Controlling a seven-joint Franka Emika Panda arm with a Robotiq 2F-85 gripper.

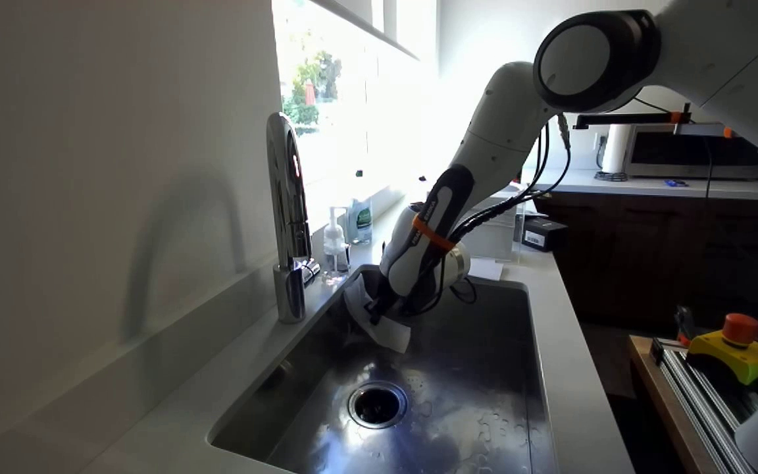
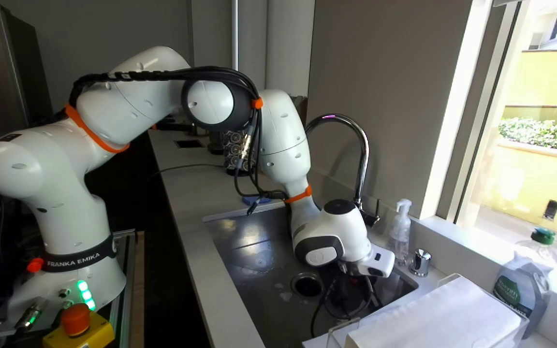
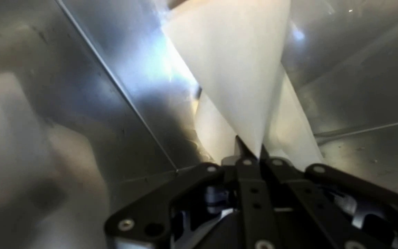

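Note:
My gripper (image 3: 249, 148) is shut on a white sheet (image 3: 233, 58), paper or thin cloth, pinched to a point between its fingertips. One part of the sheet fans out ahead of the fingers. Another part spreads behind and below them, against the steel. In an exterior view the sheet (image 1: 392, 334) hangs from the gripper (image 1: 376, 311) inside the steel sink (image 1: 484, 368), by the far corner on the faucet side. From the opposite camera, the wrist of the arm (image 2: 346, 237) leans over the sink and hides the sheet.
A chrome faucet (image 1: 289, 289) rises beside the sink, with a pump dispenser (image 1: 334, 240) and a soap bottle (image 2: 522, 290) along the window ledge. A clear holder with a white stack (image 2: 433, 319) stands at the sink's end. The drain (image 1: 378, 405) lies in the sink floor.

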